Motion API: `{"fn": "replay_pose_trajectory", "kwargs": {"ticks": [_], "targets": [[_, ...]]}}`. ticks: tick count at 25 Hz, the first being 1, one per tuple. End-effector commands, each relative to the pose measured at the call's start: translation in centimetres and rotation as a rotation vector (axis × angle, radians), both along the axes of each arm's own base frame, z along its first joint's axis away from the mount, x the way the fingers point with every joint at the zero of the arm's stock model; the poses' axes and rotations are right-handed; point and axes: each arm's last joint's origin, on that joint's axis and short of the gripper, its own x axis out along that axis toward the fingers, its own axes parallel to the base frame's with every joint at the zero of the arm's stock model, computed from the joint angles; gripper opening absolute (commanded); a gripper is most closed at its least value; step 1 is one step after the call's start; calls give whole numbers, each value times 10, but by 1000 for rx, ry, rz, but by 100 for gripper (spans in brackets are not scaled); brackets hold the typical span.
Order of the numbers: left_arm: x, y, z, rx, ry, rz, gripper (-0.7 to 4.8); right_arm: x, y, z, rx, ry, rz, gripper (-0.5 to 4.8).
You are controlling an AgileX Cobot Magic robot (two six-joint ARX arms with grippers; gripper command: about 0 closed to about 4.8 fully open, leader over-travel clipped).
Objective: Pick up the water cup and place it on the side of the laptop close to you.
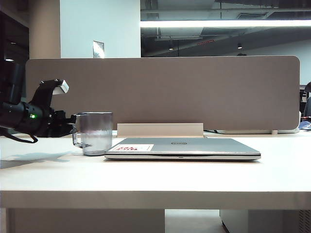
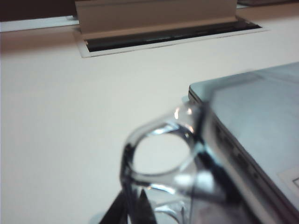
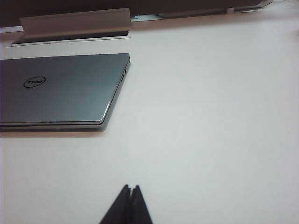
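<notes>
The water cup (image 1: pixel 97 132), a clear grey-tinted mug, stands upright on the table just left of the laptop (image 1: pixel 194 145). The laptop is closed, silver, with a white-and-red sticker at its near left corner. My left gripper (image 1: pixel 73 130) reaches in level from the left and is shut on the cup's thin loop handle. In the left wrist view the handle (image 2: pixel 154 154) arches over the black fingertips (image 2: pixel 132 198), beside the laptop's edge (image 2: pixel 261 116). My right gripper (image 3: pixel 131 186) is shut and empty, hanging over bare table, with the laptop (image 3: pixel 60 88) farther off.
A beige partition panel (image 1: pixel 160 92) closes off the back of the white table (image 1: pixel 146 174). A raised cable-tray flap (image 1: pixel 160 129) stands behind the laptop, and is also seen as a flap (image 2: pixel 154 18) over a dark slot. Bare tabletop stretches in front of the laptop to the table's near edge.
</notes>
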Motion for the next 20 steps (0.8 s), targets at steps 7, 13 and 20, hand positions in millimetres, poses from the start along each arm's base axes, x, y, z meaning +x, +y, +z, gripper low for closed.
{"fn": "replay_pose_trajectory", "kwargs": {"ticks": [7, 13, 20], "targets": [[1, -2, 7, -30, -44, -3, -6, 0, 0, -1, 0, -1, -1, -8], [0, -2, 22, -114, -60, 9, -6, 0, 0, -1, 0, -1, -1, -8], [-21, -1, 78, -114, 2, 45, -6, 0, 0, -1, 0, 0, -1, -8]]}}
